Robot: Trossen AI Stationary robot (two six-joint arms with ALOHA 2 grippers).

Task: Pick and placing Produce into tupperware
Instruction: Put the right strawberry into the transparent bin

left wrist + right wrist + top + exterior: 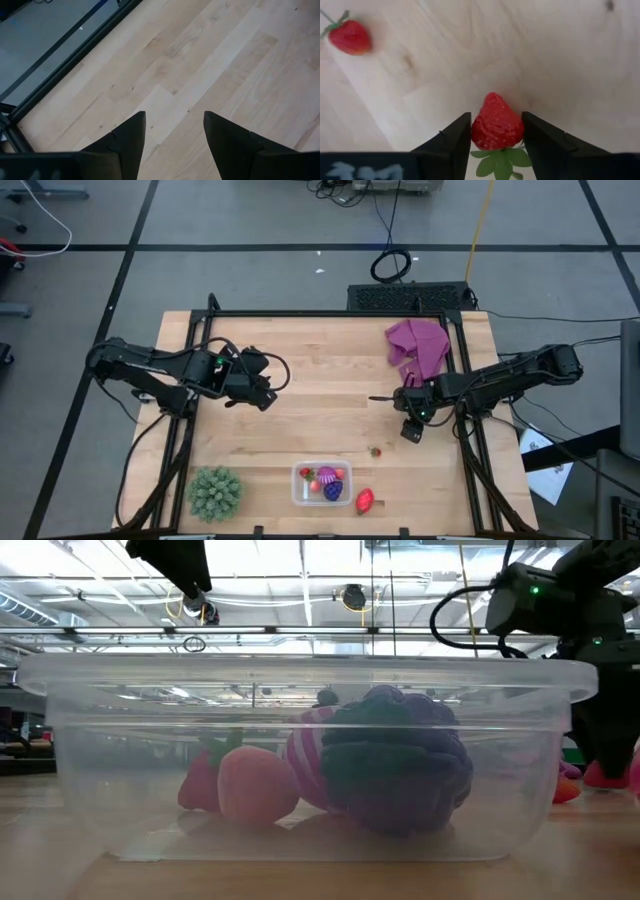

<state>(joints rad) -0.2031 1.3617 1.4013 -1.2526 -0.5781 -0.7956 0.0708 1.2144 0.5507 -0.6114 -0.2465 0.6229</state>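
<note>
Strawberry, small, red and green-leafed, sat clamped in the right jaws above the wooden tabletop, ready for the clear plastic tupperware; left jaws waited apart.

Bare table lies open between the arms; the box, green ball and cloth crowd its edges.

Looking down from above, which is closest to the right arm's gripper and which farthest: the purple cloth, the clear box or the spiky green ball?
From the right gripper:
1. Purple cloth, behind it at the table's far edge.
2. Clear box, toward the near edge.
3. Spiky green ball, near-left corner.
</note>
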